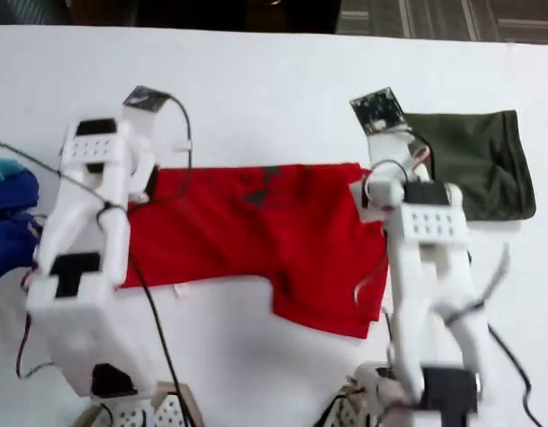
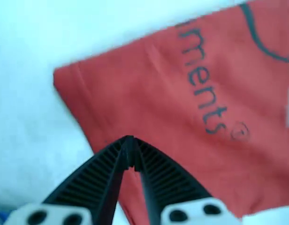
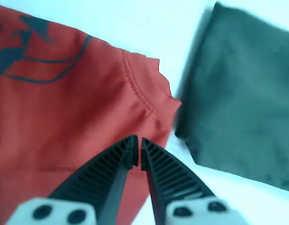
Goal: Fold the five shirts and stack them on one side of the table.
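If either hand comes down as it stands now, it will likely shove cloth, not grip it. The left hand [image 2: 129, 149] is clenched, its tips meeting over the red shirt [image 1: 256, 222] close to that shirt's left end, with no fold of fabric visible between them. The right hand [image 3: 136, 152] is likewise closed to a thin slit above the stitched hem at the right end, grasping nothing that I can see. Pressing down shut would bunch the shirt and spoil a flat fold, so both would need to open first.

A second risk sits nearest the arm bases, at lower right of centre in the high view. There a flap of the red shirt hangs lower than the rest, so folding along the band could leave a crooked packet. Farther back, the folded green shirt [image 1: 474, 160] lies at upper right, just beside the red hem; whether they touch I cannot tell. A wide or careless pinch by the right hand could catch its edge and drag its fold open. At the left edge of the frame a heap of blue cloth [image 1: 9, 213] lies near the left arm, which could snag it on a broad sweep.

Across the middle of the white counter [image 1: 256, 71], the red shirt's long axis runs left to right, print side up. Its hemmed end points toward the green shirt. Which end holds the collar I cannot tell.
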